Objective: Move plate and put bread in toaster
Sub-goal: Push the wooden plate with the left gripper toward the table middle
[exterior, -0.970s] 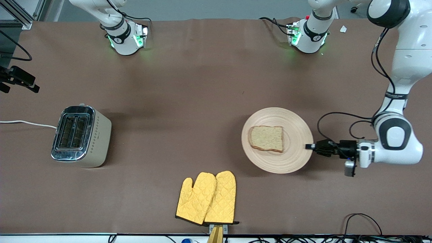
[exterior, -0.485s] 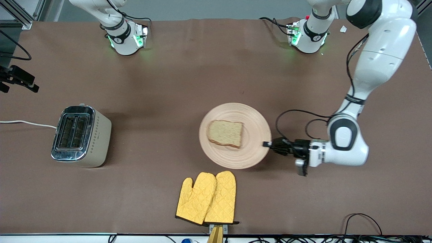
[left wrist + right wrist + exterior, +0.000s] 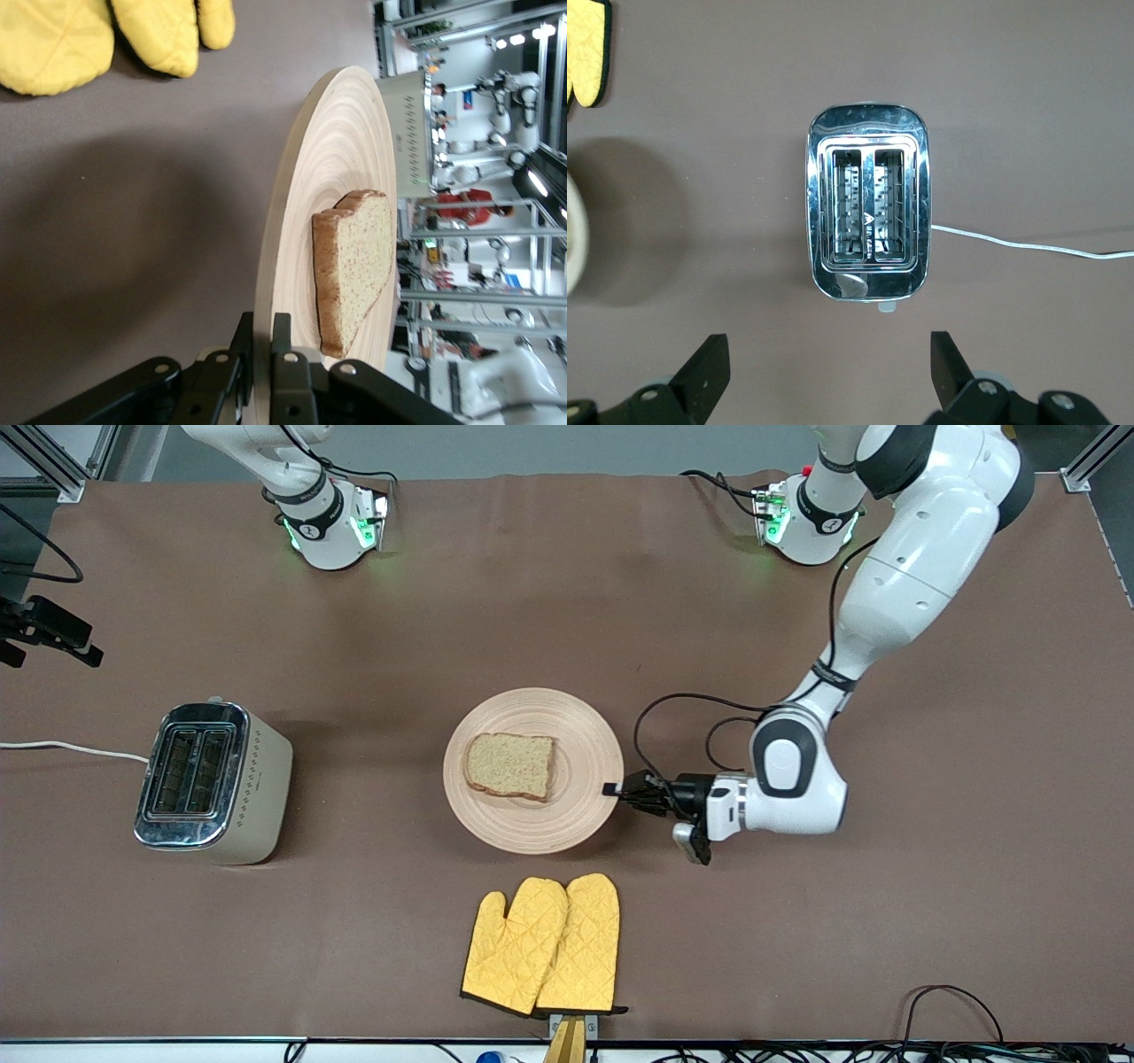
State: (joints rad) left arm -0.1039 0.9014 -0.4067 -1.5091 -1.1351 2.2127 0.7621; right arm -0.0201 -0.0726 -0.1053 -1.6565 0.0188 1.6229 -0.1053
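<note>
Carried toward the cream two-slot toaster (image 3: pixel 213 782) since a second ago, left gripper (image 3: pixel 613 789) pinching at 3 o'clock the round pale-wood plate (image 3: pixel 585 766) bearing the brown bread slice (image 3: pixel 510 765) mid-table, right gripper (image 3: pixel 824 372) spread wide above the toaster, ready for bread pickup.

Pretty clearly a robotics lab, not a kitchen. Two arm bases (image 3: pixel 332 522) with green status lights are bolted along a bench (image 3: pixel 567 629) covered in plain brown cloth, aluminium framing (image 3: pixel 53 460) stands at a corner, and loose cables (image 3: pixel 952 1001) trail off the edge. Past the plate (image 3: pixel 332 177), the left wrist view shows more white robot arms (image 3: pixel 509 88) and metal racks under strip lights.
</note>
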